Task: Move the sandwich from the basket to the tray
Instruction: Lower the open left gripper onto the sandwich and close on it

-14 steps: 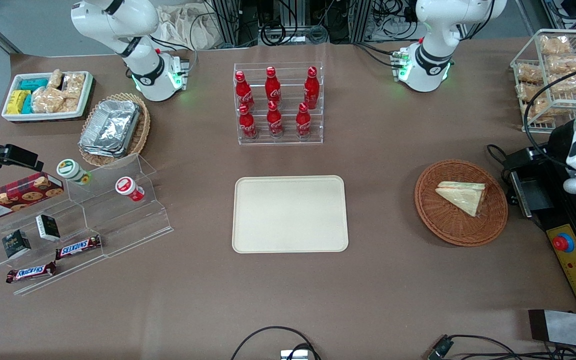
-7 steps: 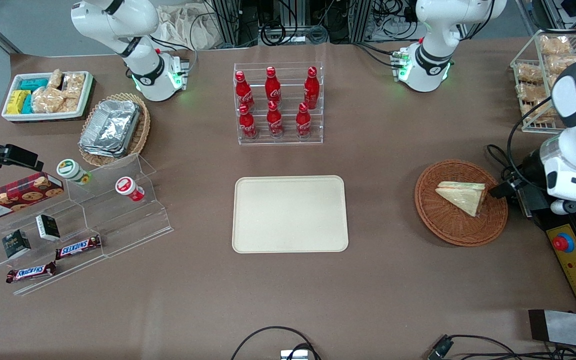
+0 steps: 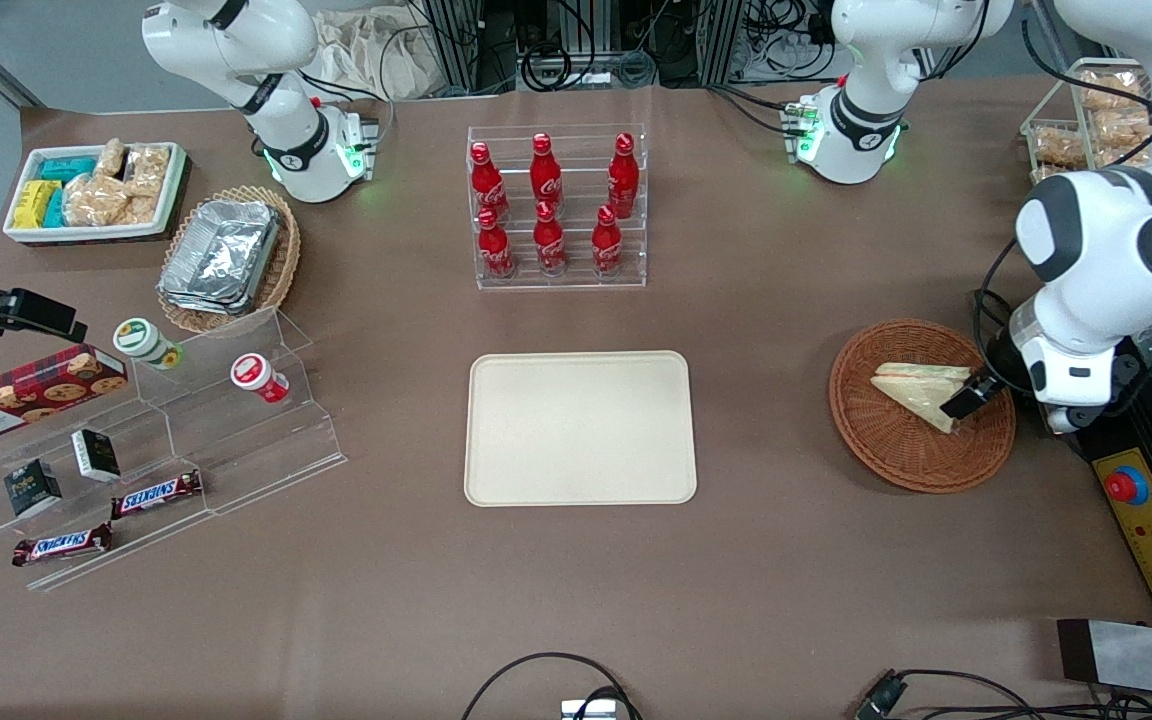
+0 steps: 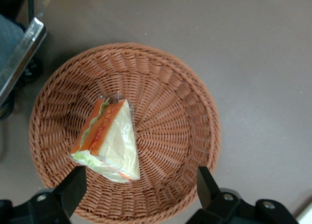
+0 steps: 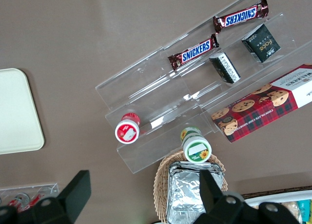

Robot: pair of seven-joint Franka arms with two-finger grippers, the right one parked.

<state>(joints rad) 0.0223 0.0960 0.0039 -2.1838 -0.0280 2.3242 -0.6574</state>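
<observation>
Hand (image 4: 139,185) arrived above sandwich (image 4: 108,140).

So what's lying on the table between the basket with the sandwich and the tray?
Nothing: in the front view, only bare brown table separates the basket from the tray. The open end effector hovers over the sandwich.

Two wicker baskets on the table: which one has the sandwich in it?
The reddish-brown round basket at the working arm's end holds the sandwich, with the open pincer above it. The lighter basket holds only foil containers.
</observation>
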